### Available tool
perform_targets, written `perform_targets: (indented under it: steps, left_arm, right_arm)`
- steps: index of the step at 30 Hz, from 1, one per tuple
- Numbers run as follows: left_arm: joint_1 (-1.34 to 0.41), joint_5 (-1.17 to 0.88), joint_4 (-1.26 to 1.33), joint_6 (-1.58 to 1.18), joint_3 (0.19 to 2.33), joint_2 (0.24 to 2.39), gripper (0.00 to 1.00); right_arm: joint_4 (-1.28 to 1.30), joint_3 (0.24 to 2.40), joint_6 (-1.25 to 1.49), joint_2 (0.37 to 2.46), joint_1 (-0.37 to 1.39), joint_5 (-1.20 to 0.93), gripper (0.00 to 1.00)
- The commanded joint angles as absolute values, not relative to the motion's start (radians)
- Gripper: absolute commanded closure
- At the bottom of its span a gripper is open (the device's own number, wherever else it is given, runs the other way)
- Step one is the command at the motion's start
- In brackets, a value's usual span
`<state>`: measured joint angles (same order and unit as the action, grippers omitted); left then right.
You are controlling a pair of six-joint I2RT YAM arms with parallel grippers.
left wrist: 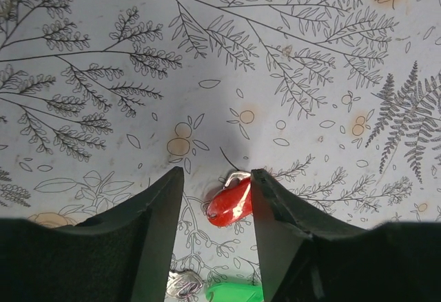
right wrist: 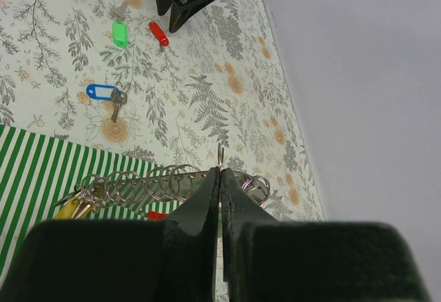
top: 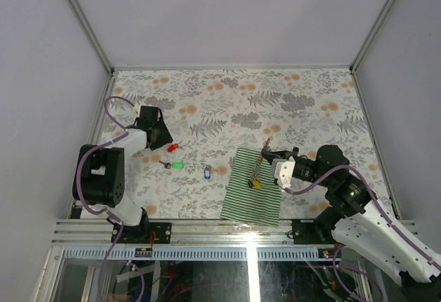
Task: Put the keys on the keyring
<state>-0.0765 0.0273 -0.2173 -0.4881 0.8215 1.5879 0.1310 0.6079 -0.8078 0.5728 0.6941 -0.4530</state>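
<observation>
Over on the left of the flowered table [top: 289,88], my left gripper [left wrist: 217,176] is hovering with its jaws apart, straddling the red key [left wrist: 229,202]. The key's tag is lying on the surface, close against the finger on the right of the wrist view. Just nearer that camera, the green key [left wrist: 234,292] is lying with its metal blade beside it. The blue key [top: 207,172] is resting between those two and the striped cloth [top: 241,202]. Above that cloth the keyring [right wrist: 138,186] is hanging in the air with its row of wire loops, and the yellow key [right wrist: 69,209] is sitting at one end, touching the loops. My right gripper [right wrist: 220,172] is pinching a loop at the other end, fingers pressed together on it.
</observation>
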Motion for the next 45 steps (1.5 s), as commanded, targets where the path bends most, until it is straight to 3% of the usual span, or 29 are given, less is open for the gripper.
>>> perform_targets:
  steps: [1,14,45]
  left_arm:
    - [-0.060,-0.028,-0.137,-0.472,0.802,1.594,0.57]
    - [-0.025,-0.043,-0.124,-0.526,0.703,1.544,0.58]
    - [-0.015,-0.168,-0.061,-0.540,0.620,1.504,0.78]
  right_arm:
    - [0.066,0.629,-0.802,0.583,0.703,-0.440,1.00]
    - [0.056,0.624,-0.799,0.589,0.703,-0.448,1.00]
    - [0.049,0.624,-0.787,0.604,0.703,-0.456,1.00]
